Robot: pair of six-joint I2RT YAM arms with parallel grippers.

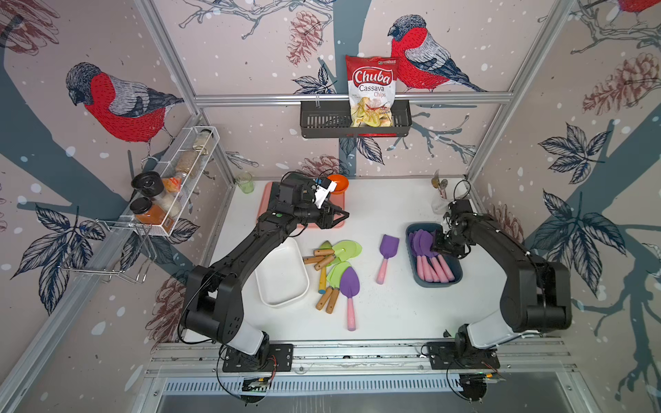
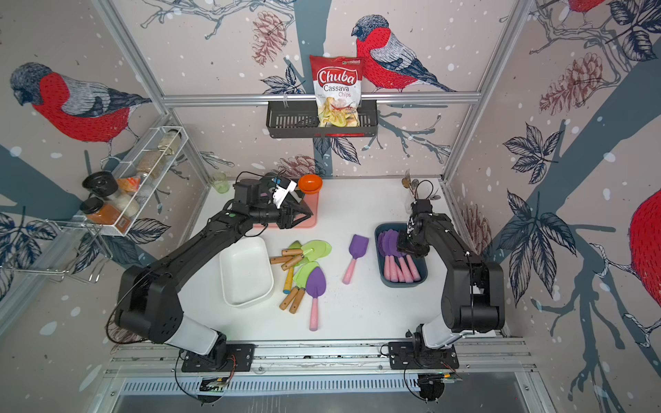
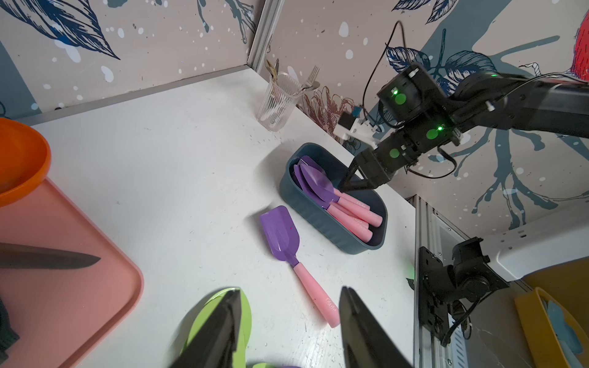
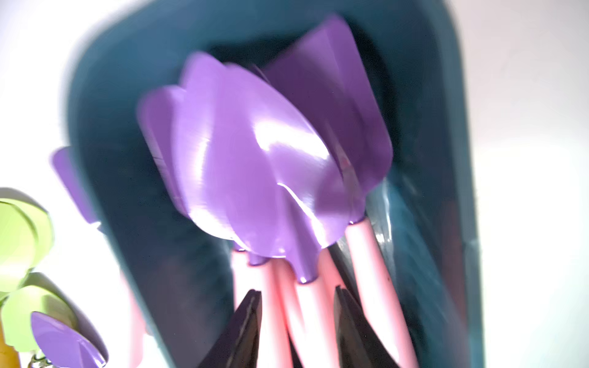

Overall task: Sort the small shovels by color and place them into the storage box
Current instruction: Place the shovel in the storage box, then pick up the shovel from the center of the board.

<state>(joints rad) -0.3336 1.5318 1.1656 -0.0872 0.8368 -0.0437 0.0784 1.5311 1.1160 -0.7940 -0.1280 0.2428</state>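
Several purple small shovels with pink handles [image 1: 422, 243] [image 2: 388, 243] [image 3: 314, 178] [image 4: 255, 159] lie in the dark blue storage box [image 1: 411, 257] [image 2: 380, 264] [image 3: 315, 220] [image 4: 127, 159]. My right gripper [image 1: 434, 246] [image 2: 400, 246] [image 3: 342, 188] [image 4: 296, 290] is moving above that box, part open, its fingers over the shovels. Two purple shovels lie loose on the table: a square one [image 1: 388, 246] [image 2: 357, 246] [image 3: 280, 235] and a pointed one [image 1: 348, 282] [image 2: 316, 282]. Green shovels [image 1: 345, 248] [image 2: 314, 248] [image 3: 247, 318] are piled beside an empty white storage box [image 1: 282, 275] [image 2: 246, 271]. My left gripper [image 1: 343, 216] [image 2: 312, 215] [image 3: 290, 290] hovers open and empty.
A pink tray [image 1: 264, 200] [image 3: 79, 302] at the back carries an orange bowl [image 1: 338, 183] [image 3: 19, 159] and a dark knife [image 3: 47, 256]. A glass of cutlery [image 1: 440, 203] [image 3: 277, 102] stands in the back right corner, and a green cup [image 1: 245, 182] in the back left.
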